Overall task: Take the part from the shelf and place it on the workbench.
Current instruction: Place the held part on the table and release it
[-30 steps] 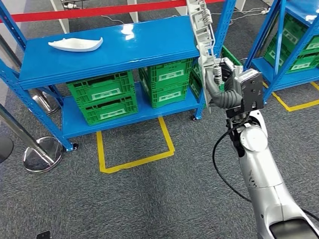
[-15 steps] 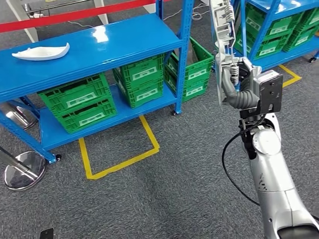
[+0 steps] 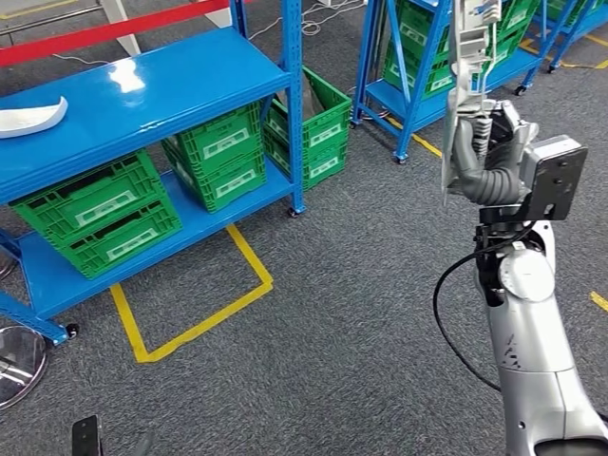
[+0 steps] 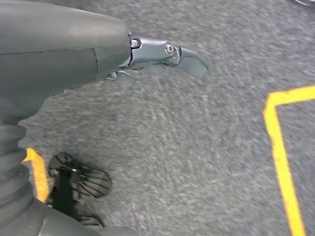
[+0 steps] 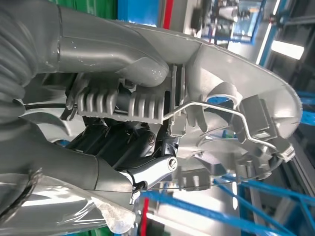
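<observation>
My right hand point(image 3: 484, 152) grips a long grey-white plastic part point(image 3: 469, 57) and holds it upright at the right of the head view, its top past the picture's upper edge. In the right wrist view the part point(image 5: 237, 98) shows ribs, clips and a wire spring, with my thumb and fingers point(image 5: 148, 174) clamped round it. My left hand point(image 4: 163, 54) hangs over the grey carpet with its fingers apart and nothing in it. A second white curved part point(image 3: 28, 116) lies on the blue shelf point(image 3: 164, 81) at the far left.
Green crates point(image 3: 215, 157) fill the shelf's lower level, and another crate point(image 3: 319, 128) sits by its post. A second blue rack point(image 3: 423, 66) with crates stands behind the held part. Yellow floor tape point(image 3: 200, 318) marks a bay on the carpet. A chrome stanchion base point(image 3: 14, 361) sits low left.
The whole view has swung right: the shelf and crates slid to the left and the second rack came in. My right hand keeps the same hold on the part.
</observation>
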